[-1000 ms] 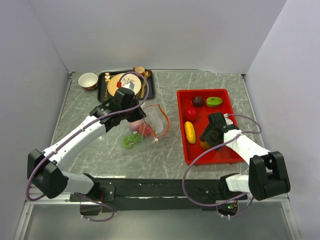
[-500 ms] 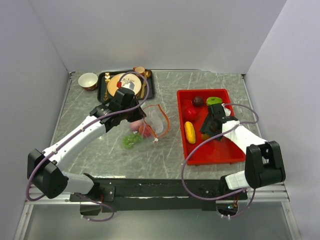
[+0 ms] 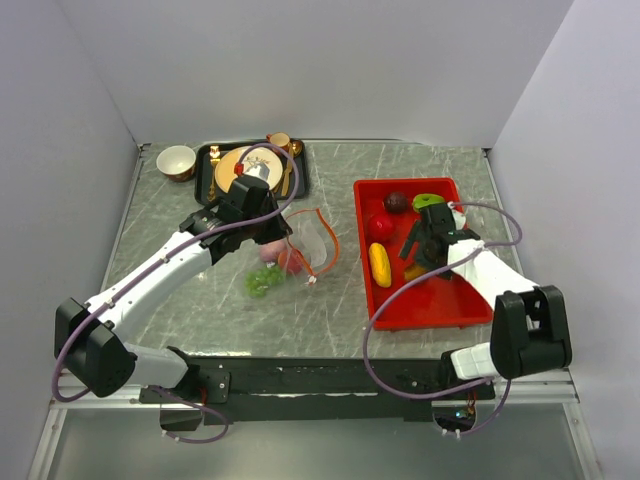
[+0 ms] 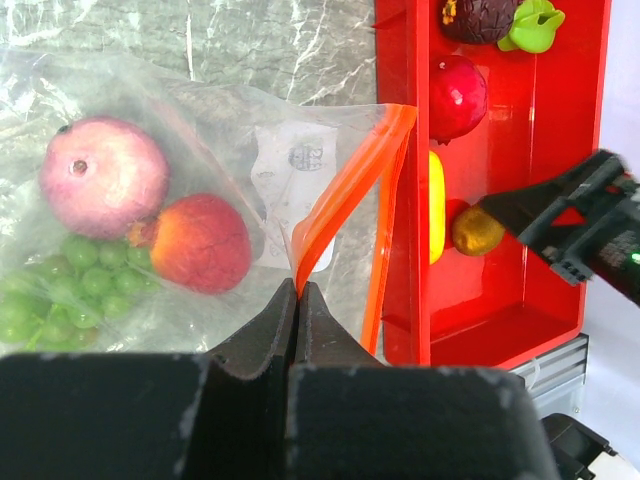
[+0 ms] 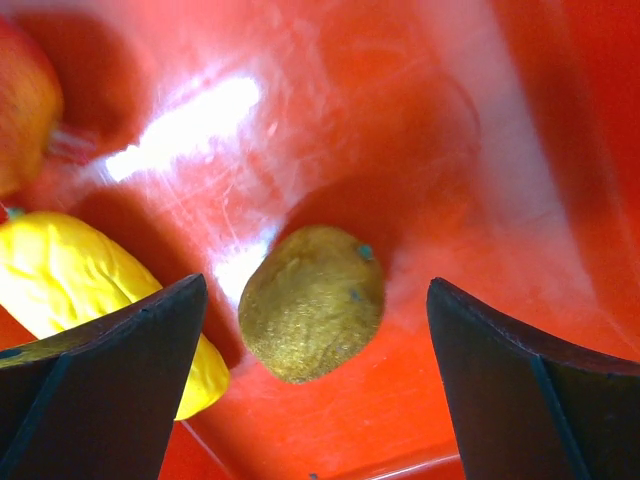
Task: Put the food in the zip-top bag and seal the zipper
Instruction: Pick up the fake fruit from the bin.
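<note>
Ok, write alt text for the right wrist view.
The open right gripper frames a brownish-orange toy fruit lying on the red tray, untouched. A yellow oblong piece lies just left of it, and a red fruit's edge shows top left.

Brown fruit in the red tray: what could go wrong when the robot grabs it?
The brown fruit is round, so it might squirt out of the open right hand as it closes. The yellow fruit lies right beside it, so a finger could bump it. The left hand pinches the bag only by its edge; that might slip and the mouth could flop shut.
</note>
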Controlling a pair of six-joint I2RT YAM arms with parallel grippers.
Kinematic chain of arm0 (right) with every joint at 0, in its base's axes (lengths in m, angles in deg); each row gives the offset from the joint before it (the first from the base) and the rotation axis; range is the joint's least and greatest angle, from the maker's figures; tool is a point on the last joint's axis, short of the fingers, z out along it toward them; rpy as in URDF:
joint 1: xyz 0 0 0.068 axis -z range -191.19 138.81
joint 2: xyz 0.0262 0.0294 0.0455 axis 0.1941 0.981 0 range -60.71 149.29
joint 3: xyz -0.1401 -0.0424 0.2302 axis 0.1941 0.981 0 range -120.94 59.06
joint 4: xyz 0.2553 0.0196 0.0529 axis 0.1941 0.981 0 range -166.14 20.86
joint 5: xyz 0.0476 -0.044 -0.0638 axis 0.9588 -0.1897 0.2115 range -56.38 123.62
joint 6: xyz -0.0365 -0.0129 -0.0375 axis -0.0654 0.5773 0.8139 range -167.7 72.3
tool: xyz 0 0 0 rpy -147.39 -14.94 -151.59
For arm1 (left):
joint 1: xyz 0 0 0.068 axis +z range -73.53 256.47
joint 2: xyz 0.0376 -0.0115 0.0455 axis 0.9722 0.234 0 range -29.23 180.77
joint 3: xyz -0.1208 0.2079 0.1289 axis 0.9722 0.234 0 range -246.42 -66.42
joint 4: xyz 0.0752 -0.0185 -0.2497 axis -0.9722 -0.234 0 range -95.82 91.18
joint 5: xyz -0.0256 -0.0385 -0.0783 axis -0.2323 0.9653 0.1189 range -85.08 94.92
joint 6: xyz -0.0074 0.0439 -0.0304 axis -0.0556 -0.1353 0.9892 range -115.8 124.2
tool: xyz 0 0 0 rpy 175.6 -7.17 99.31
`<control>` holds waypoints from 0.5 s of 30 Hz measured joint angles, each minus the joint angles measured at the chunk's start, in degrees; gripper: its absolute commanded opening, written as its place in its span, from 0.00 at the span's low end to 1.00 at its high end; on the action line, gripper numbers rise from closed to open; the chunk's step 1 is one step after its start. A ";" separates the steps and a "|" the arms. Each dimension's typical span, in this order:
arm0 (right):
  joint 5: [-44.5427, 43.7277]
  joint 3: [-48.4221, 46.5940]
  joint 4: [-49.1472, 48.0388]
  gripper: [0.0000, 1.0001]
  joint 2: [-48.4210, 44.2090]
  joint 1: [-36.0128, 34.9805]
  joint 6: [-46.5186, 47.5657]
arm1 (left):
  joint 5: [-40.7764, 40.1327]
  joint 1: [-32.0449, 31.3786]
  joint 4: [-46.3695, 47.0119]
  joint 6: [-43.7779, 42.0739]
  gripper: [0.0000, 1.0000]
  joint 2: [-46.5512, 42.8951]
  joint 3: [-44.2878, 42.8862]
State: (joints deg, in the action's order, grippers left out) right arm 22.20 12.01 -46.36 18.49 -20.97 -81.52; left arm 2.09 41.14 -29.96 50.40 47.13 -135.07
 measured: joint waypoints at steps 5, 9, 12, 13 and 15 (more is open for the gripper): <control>-4.07 2.19 -0.22 1.00 -13.90 1.27 -3.50 | -0.04 0.00 0.04 0.00 0.01 -0.02 0.20; -4.44 4.15 -2.01 1.00 -29.27 1.64 -6.29 | 0.00 0.00 0.04 0.00 0.01 -0.02 1.20; -4.48 1.62 -0.57 1.00 -28.06 1.92 -9.40 | 0.17 0.00 0.13 0.00 0.01 -0.02 1.38; -4.04 1.09 -0.22 1.00 -25.55 1.95 -10.54 | 0.26 0.00 0.22 0.00 0.01 0.00 1.38; -1.49 1.73 -0.55 1.00 -21.40 1.95 -12.66 | 0.44 0.00 0.24 -0.02 0.01 0.09 1.38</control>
State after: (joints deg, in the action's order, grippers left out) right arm 20.71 13.74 -46.90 -2.91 -19.03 -94.18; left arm 2.52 41.14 -29.72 50.38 47.22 -133.69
